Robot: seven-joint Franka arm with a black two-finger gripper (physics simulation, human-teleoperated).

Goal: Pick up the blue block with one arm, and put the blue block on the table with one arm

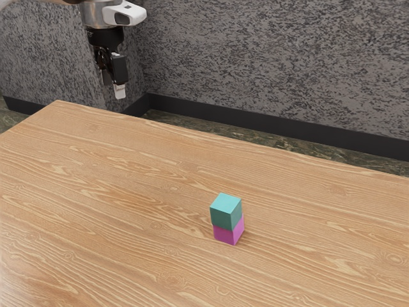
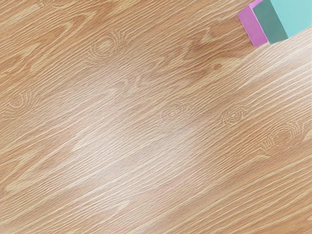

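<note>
see wide, empty gripper; held high, probably for approach clearance | see teal-blue cube stacked on magenta cube, off wooden tabletop; probably lift straight up, to avoid dragging lower cube along

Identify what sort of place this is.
Looks like a simulated indoor room set up as a tabletop robot workspace: wood-grain table, mottled grey wall and dark baseboard. Can't tell lab from home.

The wrist view's edge cuts off the blue block.
</note>
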